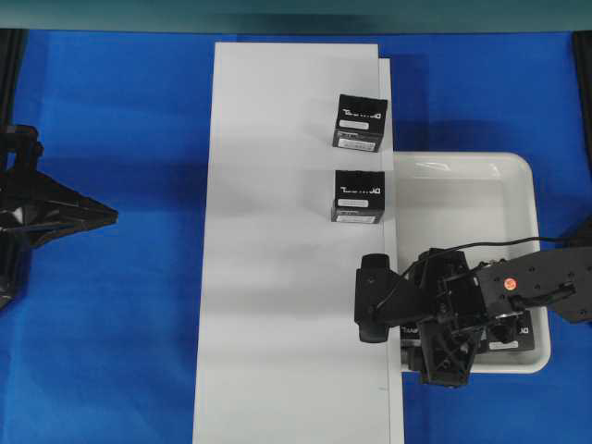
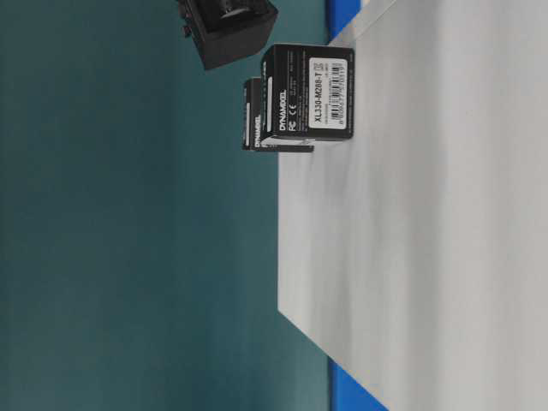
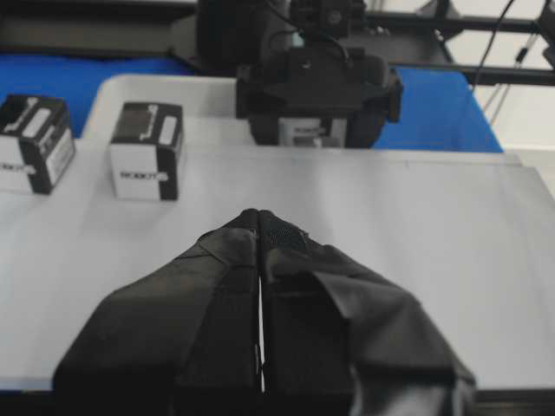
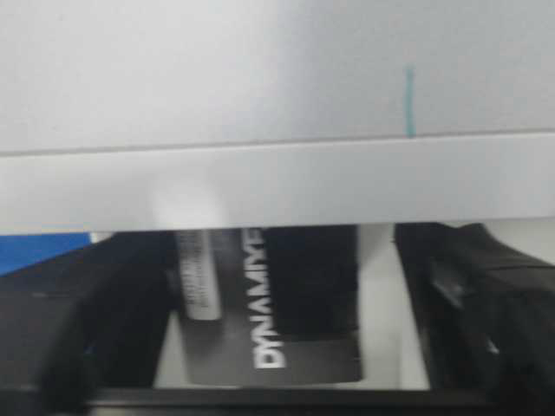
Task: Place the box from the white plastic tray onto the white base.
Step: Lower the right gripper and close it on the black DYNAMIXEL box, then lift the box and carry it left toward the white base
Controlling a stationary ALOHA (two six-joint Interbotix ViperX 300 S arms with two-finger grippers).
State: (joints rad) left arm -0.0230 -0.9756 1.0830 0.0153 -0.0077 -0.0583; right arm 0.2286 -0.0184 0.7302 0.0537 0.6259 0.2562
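A black box with white lettering lies in the white plastic tray, near its front left corner. My right gripper is lowered around it, open, one finger on each side; a strip of tray shows between the box and the right finger. From overhead the right gripper covers most of that box. The white base lies left of the tray. My left gripper is shut and empty, hanging at the base's left side.
Two more black boxes stand on the base near its right edge; they also show in the left wrist view. Blue cloth surrounds the base and tray.
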